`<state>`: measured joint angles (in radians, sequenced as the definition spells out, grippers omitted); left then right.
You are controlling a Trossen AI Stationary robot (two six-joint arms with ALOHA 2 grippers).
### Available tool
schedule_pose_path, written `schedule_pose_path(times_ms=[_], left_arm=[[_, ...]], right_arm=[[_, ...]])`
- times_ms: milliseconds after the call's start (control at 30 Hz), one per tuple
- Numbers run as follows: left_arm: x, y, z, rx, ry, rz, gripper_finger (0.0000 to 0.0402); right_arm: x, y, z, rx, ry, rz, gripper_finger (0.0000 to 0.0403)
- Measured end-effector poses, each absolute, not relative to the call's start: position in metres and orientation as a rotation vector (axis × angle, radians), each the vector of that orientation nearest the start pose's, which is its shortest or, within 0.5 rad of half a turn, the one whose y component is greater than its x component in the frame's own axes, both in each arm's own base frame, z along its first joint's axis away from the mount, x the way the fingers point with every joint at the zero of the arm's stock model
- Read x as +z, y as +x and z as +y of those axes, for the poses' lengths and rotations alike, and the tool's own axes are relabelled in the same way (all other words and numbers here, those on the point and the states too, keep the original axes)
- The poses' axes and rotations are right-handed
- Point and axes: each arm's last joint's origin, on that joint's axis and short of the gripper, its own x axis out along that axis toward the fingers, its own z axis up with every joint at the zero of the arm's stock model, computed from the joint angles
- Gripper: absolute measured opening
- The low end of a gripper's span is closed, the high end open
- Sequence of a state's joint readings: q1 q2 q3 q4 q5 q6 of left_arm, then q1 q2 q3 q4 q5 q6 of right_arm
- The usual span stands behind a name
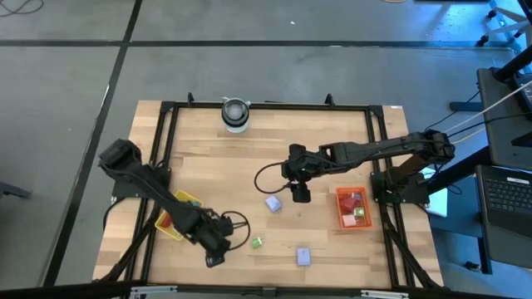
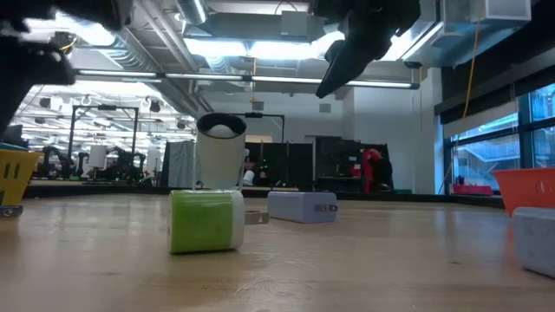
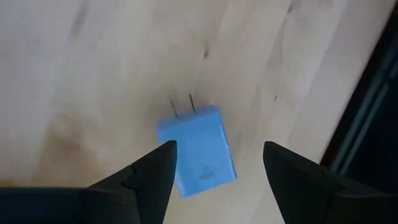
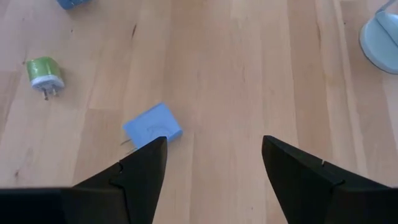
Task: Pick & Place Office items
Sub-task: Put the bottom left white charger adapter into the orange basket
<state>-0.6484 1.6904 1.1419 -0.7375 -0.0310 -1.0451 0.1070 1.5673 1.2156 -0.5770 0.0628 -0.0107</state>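
A blue plug block [image 3: 199, 152] lies flat on the wood, its two prongs pointing away. My left gripper [image 3: 219, 145], near the table's front left [image 1: 214, 253], hangs open above it, one finger on either side. My right gripper [image 4: 213, 140] hovers open over the table's middle [image 1: 299, 195], with bare wood between its fingers. A lavender block [image 4: 152, 129] [image 1: 273, 203] lies just beside its one finger. A green plug [image 1: 258, 242] [image 2: 206, 221] and a second lavender block [image 1: 303, 256] lie near the front edge.
A yellow tray [image 1: 189, 200] holding a red item sits at the front left, under my left arm. A red tray [image 1: 339, 209] with several small items stands at the right. A grey-white cylinder [image 1: 235, 115] stands at the far edge. A black frame borders the table.
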Motion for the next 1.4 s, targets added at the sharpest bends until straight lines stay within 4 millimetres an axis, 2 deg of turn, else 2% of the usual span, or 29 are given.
schedule_pose_path(times_ms=[133, 333, 833, 1133, 1400], left_arm=[[0.183, 0.26, -0.2, 0.188, -0.475, 1.379, 0.0237], [0.173, 0.259, -0.201, 0.272, -0.509, 1.413, 0.0237], [0.172, 0.249, -0.201, 0.421, -0.536, 1.426, 0.0237], [0.172, 0.25, -0.201, 0.456, -0.582, 1.417, 0.0238], [0.171, 0.249, -0.2, 0.453, -0.606, 1.466, 0.0238]], right_arm=[[0.262, 0.326, 0.038, 0.059, -0.095, 0.924, 0.0263], [0.262, 0.324, 0.047, 0.094, -0.124, 0.923, 0.0263], [0.262, 0.321, 0.068, 0.15, -0.145, 0.912, 0.0263], [0.262, 0.317, 0.083, 0.158, -0.147, 0.91, 0.0263], [0.262, 0.316, 0.088, 0.164, -0.153, 0.909, 0.0263]])
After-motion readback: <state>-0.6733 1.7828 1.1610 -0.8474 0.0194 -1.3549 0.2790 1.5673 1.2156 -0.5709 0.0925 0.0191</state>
